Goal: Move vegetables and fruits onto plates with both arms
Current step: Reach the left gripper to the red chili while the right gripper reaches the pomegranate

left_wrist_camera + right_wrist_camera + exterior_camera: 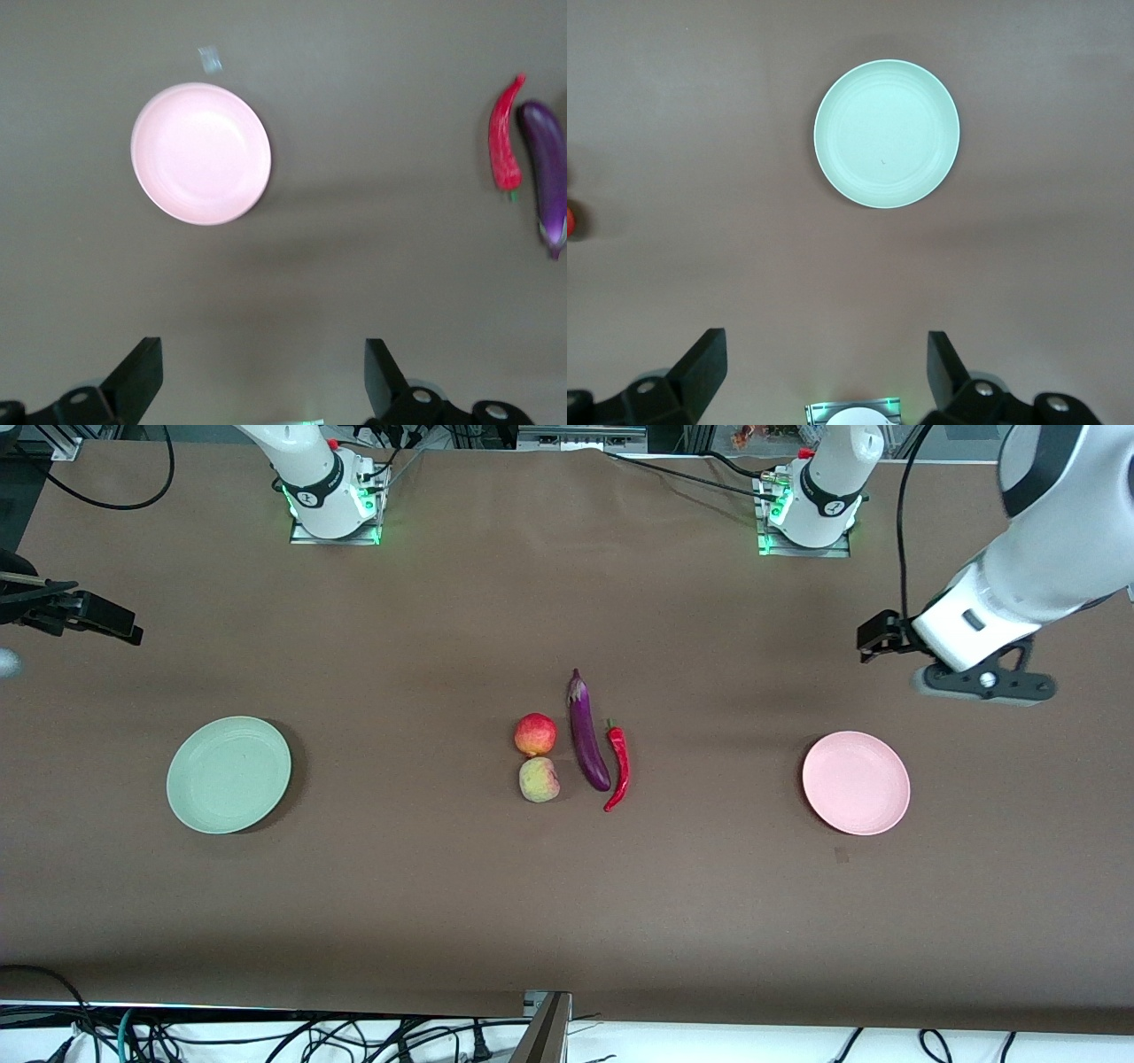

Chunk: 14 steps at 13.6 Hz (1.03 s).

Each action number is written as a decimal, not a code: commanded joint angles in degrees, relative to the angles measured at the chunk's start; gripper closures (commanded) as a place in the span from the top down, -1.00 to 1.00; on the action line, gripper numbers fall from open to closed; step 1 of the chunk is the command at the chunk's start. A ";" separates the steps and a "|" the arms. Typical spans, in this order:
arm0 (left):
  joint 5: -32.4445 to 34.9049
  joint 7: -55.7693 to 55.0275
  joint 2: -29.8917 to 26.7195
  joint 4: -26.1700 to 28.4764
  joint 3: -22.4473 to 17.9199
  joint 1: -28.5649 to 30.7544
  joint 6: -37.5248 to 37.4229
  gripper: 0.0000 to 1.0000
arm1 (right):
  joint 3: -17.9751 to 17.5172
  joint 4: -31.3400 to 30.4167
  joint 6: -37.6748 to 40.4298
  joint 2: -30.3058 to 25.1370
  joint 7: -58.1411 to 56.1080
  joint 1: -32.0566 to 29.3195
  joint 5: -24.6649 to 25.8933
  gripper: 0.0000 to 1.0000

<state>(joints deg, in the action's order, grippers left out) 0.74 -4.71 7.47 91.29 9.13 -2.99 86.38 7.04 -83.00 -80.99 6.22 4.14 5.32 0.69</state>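
Black fingers of the left gripper (263, 381) stand wide apart with nothing between them, hanging over bare cloth at the right edge of the front frame, above the pink plate (856, 782) in that frame. The right gripper (826, 376) is spread just as wide and empty, over bare cloth at the upper left edge of the front frame, with the green plate (229, 774) lower in the frame. The left arm is moving by its own plate; the right seems parked by its own, ready to reach inward.

At frame centre lie all four items, clustered so either arm can reach them: the red fruit (535, 734) touching the yellow-green fruit (539, 779) below it, the eggplant (587, 732) just beside them, and the chili pepper (617, 764) alongside the eggplant toward the left arm's end. Both plates are bare; no transfer has begun.
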 commanded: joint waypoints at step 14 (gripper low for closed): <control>-4.69 -17.40 23.03 4.59 0.63 -17.74 33.85 1.00 | -0.89 0.74 -10.93 15.38 0.87 3.46 -4.90 1.00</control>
<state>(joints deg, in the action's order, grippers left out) -2.89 -16.89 30.78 95.18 10.44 -19.34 119.42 6.18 -83.19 -90.00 19.10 4.42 7.76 -2.34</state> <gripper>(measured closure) 0.000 0.000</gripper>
